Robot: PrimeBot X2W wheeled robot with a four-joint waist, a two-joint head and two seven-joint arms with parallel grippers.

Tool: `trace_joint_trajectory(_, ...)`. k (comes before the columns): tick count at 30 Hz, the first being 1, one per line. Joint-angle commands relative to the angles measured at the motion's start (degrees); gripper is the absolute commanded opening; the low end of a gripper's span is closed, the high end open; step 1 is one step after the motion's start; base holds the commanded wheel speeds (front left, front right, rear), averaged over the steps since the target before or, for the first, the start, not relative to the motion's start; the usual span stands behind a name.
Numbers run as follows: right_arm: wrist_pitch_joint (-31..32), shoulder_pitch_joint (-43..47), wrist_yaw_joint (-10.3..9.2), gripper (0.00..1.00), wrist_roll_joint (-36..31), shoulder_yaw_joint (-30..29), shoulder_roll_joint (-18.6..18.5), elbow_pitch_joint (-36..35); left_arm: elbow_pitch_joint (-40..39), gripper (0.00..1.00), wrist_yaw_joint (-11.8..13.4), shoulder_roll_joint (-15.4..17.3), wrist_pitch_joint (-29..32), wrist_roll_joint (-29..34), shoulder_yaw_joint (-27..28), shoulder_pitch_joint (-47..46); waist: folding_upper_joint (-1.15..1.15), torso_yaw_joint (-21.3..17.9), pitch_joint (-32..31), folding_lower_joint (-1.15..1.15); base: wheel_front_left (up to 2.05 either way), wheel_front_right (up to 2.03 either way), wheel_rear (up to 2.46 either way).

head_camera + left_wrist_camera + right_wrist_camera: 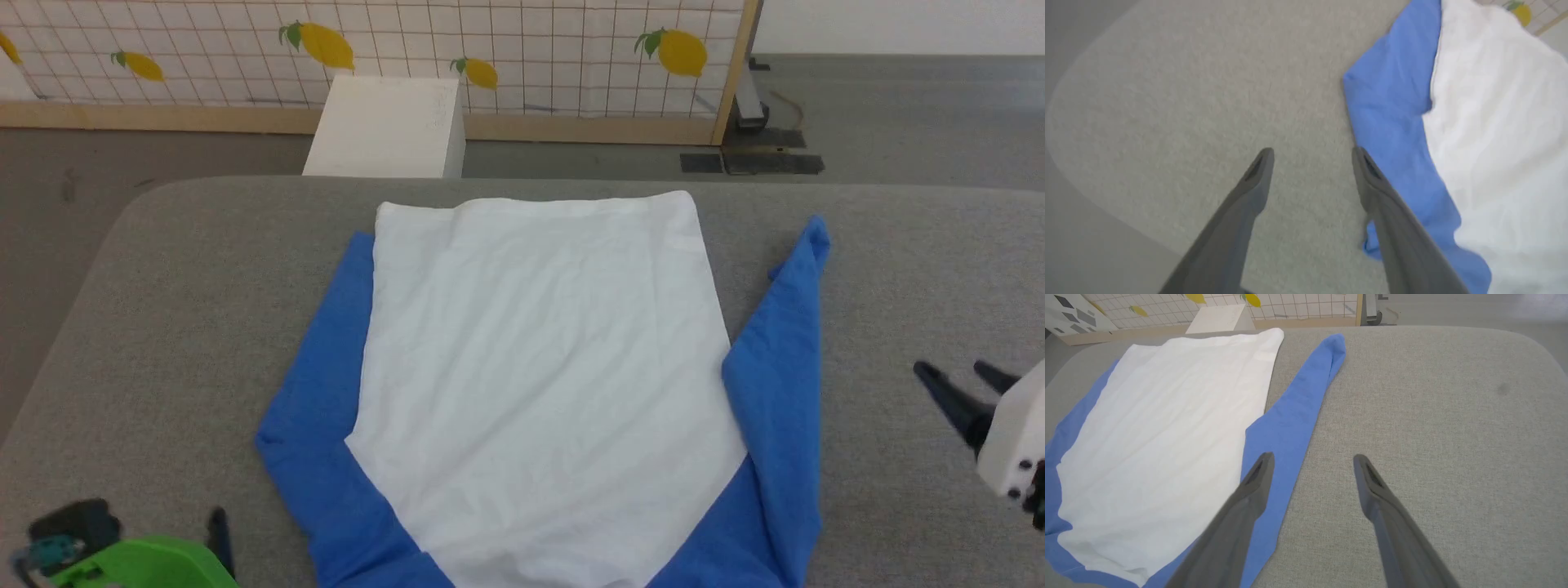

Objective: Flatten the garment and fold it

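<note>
Flanking garment (539, 367) on desk (163, 327), nothing gripped.
Left end effector (1312, 157) spread, blue sleeve (1392, 122) just beside at 3 o'clock, nearer; right end effector (1312, 461) spread, other sleeve (1294, 416) at 9 o'clock. Long axis runs 6 to 12, hem far.

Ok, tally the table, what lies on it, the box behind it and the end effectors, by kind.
T-shirt: 1
Box: 1
Table: 1
End effectors: 2, the left end effector and the right end effector, both open
Total: 5
</note>
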Motion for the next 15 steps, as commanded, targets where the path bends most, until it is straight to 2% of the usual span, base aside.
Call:
trace_joint_trajectory(1,-1.47,-3.11,-0.09,1.00,-1.51,-1.18,0.73,1.12,-1.36,1.00,0.09,0.14,-4.06,1.51,1.47,-1.89,0.00,0.20,1.42,0.00,0.00,0.00,0.00)
trace_joint_trajectory(6,-7.97,-13.29,-0.09,1.00,-6.92,-3.89,1.93,7.01,-3.84,1.00,-2.22,-1.59,-20.06,5.12,3.95,-6.32,0.00,0.92,5.48,0.00,0.00,0.00,0.00)
trace_joint_trajectory(11,-10.52,-23.91,-0.09,1.00,-10.62,-4.70,2.65,15.82,-2.99,1.00,-6.31,-2.38,-34.17,9.58,2.22,-10.38,0.00,2.24,11.11,0.00,0.00,0.00,0.00)
trace_joint_trajectory(15,-9.87,-31.59,-0.09,1.00,-14.01,-4.68,2.45,23.23,-2.48,1.00,-7.94,-3.66,-38.02,12.64,1.29,-13.61,0.00,3.49,15.39,0.00,0.00,0.00,0.00)
